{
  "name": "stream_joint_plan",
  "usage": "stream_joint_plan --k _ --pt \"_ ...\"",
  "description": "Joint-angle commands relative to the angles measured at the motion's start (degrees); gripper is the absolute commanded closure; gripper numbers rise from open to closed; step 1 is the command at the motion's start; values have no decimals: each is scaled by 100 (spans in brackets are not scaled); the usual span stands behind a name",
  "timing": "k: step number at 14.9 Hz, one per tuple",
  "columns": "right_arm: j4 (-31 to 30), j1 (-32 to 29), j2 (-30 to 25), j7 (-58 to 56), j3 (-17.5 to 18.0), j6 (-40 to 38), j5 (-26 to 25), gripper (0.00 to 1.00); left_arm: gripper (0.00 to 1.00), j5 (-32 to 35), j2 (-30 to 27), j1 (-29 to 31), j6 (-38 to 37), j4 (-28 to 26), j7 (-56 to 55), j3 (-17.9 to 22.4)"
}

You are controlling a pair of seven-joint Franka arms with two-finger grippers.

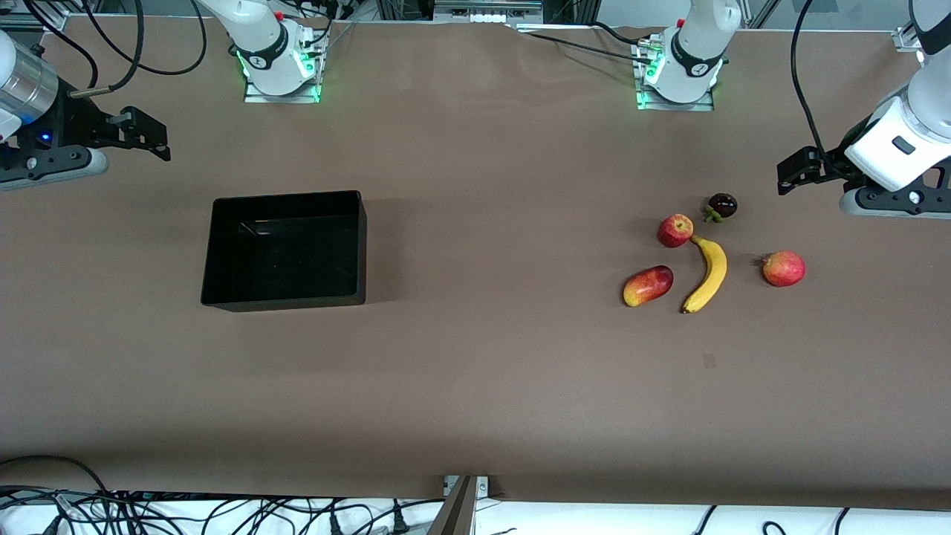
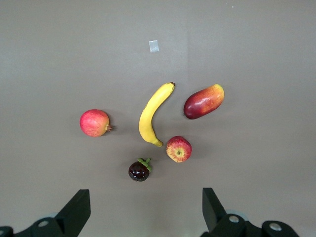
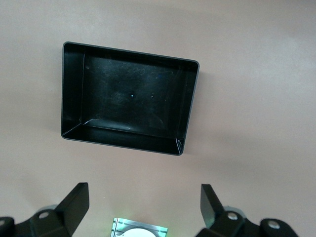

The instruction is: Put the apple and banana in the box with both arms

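Observation:
The red flecked apple (image 1: 674, 230) lies on the brown table, close to one tip of the long yellow banana (image 1: 707, 275). Both show in the left wrist view, the apple (image 2: 178, 149) beside the banana (image 2: 150, 116). The black open-top box (image 1: 282, 301) stands empty toward the right arm's end of the table; it also shows in the right wrist view (image 3: 74, 89). My left gripper (image 1: 791, 172) (image 2: 145, 202) is open and empty, up over the table at the left arm's end. My right gripper (image 1: 148, 137) (image 3: 143, 197) is open and empty, up over the table at the right arm's end.
A red-and-yellow mango-like fruit (image 1: 648, 285) (image 2: 204, 101), a smooth pinkish-red round fruit (image 1: 784, 268) (image 2: 95, 122) and a dark purple mangosteen (image 1: 721, 206) (image 2: 139, 170) lie around the apple and banana. A small tape patch (image 1: 709, 361) marks the table nearer the front camera.

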Motion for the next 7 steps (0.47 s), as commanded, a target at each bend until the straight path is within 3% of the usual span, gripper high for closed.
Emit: stream_joint_plan --k 1,7 --pt "124 -95 16 -44 89 -73 10 0 0 98 -76 11 -77 -2 131 -1" --pt "115 -104 33 -88 80 -73 -16 0 0 98 -76 11 -77 -2 131 -1"
